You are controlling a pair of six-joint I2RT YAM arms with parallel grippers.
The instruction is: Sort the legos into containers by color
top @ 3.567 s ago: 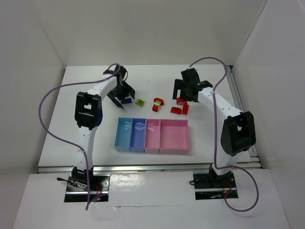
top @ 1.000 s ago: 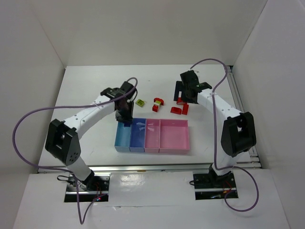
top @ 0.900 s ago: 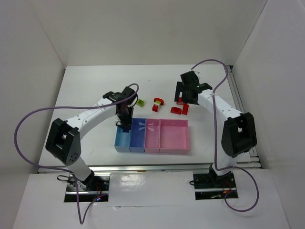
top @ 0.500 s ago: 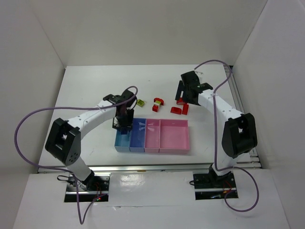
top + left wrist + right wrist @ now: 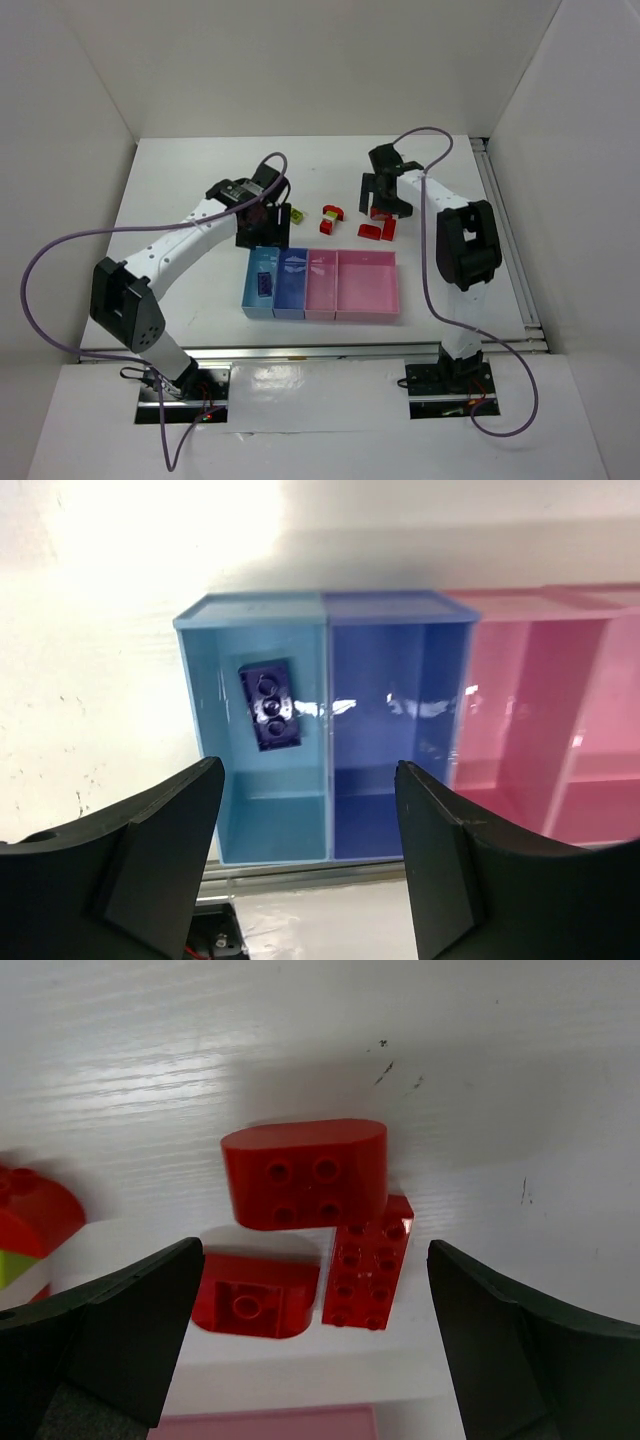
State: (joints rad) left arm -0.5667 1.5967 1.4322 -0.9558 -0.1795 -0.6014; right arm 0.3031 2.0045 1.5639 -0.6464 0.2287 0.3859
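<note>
Legos are split between two places. One dark blue brick (image 5: 264, 285) lies flat, hollow underside up, in the light blue tray (image 5: 250, 303), the leftmost of four containers standing in a touching row close to the worktop's near edge. The darker blue tray (image 5: 291, 297), pink tray (image 5: 320, 296) and wider pink tray (image 5: 367, 292) hold nothing visible.

- Hazard: the dark blue brick may belong in the darker blue tray. If so, it is misfiled.

Left gripper (image 5: 262, 225) hangs just above the far rims of the two blue trays, jaws spread, holding nothing.

- Hazard: a straight descent here could strike a rim and shift the whole row.

Farther out, mid-worktop, lie a yellow-green brick (image 5: 296, 214) and a red arch (image 5: 332, 213) with a second yellow-green piece against it. No tray matches these colours, so their placement is ambiguous.

Right of centre, toward the far edge, the right gripper (image 5: 385, 190) hovers with its jaws wide, empty, over a red cluster: rounded brick (image 5: 305, 1175), long brick (image 5: 368, 1260) and small arch (image 5: 255, 1295), all touching.

- Hazard: closing on one piece may shove or pinch its neighbours, causing a tilted or double pick.
</note>
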